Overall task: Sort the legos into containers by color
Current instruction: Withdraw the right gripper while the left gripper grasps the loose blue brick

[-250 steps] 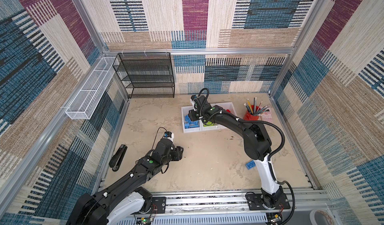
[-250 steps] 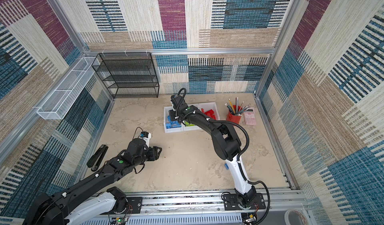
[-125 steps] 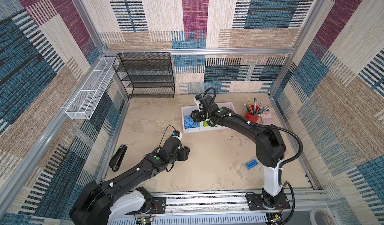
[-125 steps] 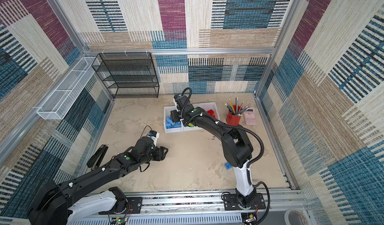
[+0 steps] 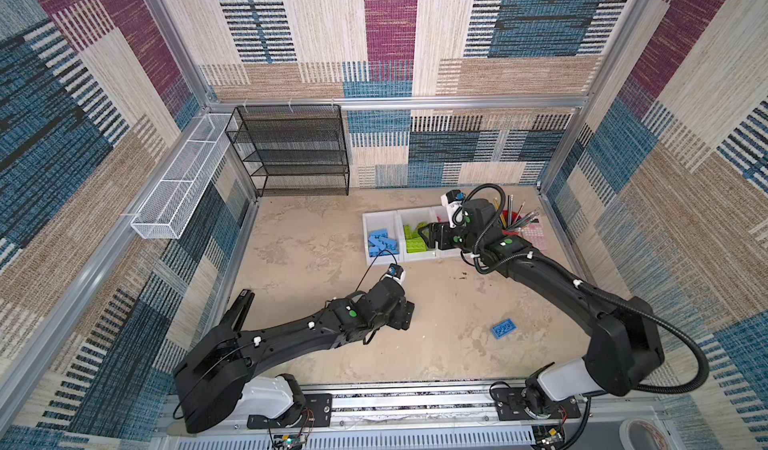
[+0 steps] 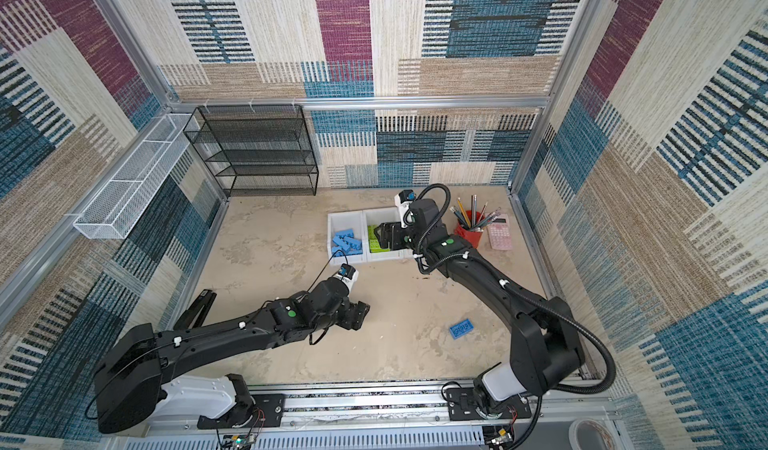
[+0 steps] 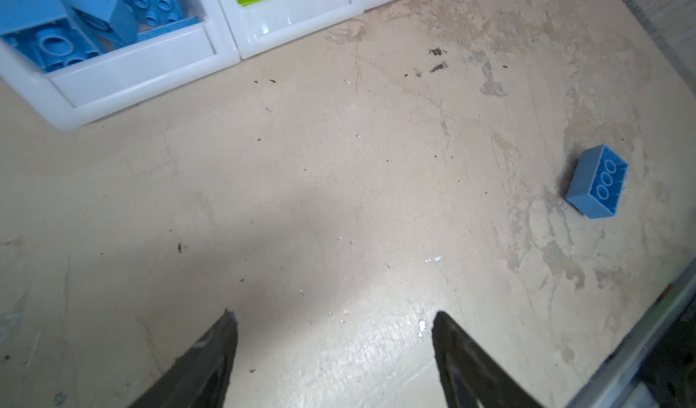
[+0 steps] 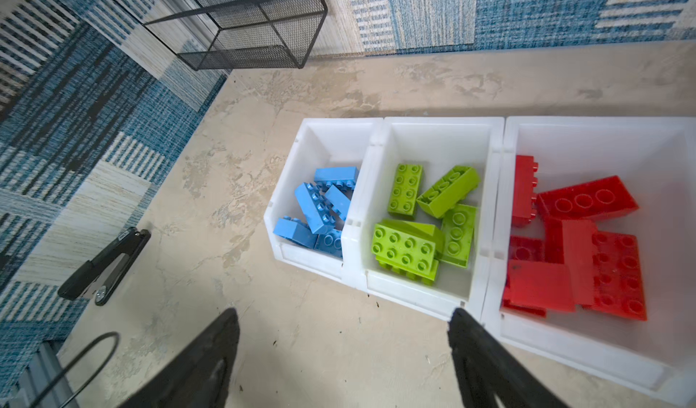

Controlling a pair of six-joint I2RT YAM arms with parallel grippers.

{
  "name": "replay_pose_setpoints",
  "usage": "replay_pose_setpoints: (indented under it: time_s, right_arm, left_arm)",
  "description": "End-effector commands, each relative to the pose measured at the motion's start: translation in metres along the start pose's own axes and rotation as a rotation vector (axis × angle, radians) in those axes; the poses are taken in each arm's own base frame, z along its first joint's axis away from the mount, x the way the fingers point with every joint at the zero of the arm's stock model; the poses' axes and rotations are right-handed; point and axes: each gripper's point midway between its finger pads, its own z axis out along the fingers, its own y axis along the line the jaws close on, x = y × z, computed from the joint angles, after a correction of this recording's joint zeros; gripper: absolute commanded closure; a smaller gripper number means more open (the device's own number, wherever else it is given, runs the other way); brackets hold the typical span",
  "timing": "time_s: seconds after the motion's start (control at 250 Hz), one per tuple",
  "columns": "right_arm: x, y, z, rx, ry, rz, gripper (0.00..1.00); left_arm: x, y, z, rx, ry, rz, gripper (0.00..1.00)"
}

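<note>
A light blue plastic brick point(image 7: 599, 182) lies tipped on the desk point(image 7: 339, 180), well apart from the white plastic bins point(image 8: 493, 199). Likely light, rigid, slick; pinch its long sides. Empty, jaws apart: left gripper point(image 7: 331, 317), right gripper point(image 8: 342, 312).

A robot test cell in a lab, dressed as an office corner. An aluminium frame point(image 5: 399, 102) with patterned woven panels point(image 5: 540, 20) boxes in a beige desk point(image 5: 436, 356). The left arm point(image 5: 291, 342) and right arm point(image 5: 552, 282) are bolted to a rail point(image 5: 415, 404). A black mesh shelf point(image 5: 297, 153) stands beyond the left jaws and a stapler point(image 5: 239, 311) lies to their left. A pencil cup point(image 6: 468, 233) and calculator point(image 6: 500, 236) sit right of the right jaws.
</note>
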Motion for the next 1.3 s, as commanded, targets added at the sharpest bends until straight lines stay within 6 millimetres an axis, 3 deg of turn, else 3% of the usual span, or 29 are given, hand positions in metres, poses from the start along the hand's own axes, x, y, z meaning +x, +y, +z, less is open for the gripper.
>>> replay_pose_setpoints:
  time_s: [0.0,0.12,0.244,0.464,0.88,1.296]
  right_arm:
    - [-0.013,0.004,-0.020,-0.055,-0.076,0.023,0.06]
    - [-0.018,0.003,-0.046,-0.092,-0.129,0.068,0.00]
    - [-0.028,0.000,-0.071,-0.083,-0.184,0.080,0.01]
    - [-0.040,-0.004,-0.097,-0.057,-0.247,0.087,0.01]
    - [-0.053,0.011,-0.112,-0.117,-0.282,0.085,0.01]
    - [-0.055,0.012,-0.112,-0.119,-0.287,0.083,0.01]
  left_arm:
    - [-0.004,-0.015,0.007,-0.021,0.002,0.066,0.17]
    - [-0.006,-0.046,0.019,0.016,0.026,0.105,0.16]
    - [-0.005,-0.080,0.031,0.064,0.046,0.153,0.15]
    - [0.011,-0.128,0.054,0.116,0.105,0.225,0.11]
    - [0.033,-0.185,0.074,0.180,0.178,0.297,0.09]
    - [0.041,-0.216,0.108,0.216,0.227,0.367,0.11]
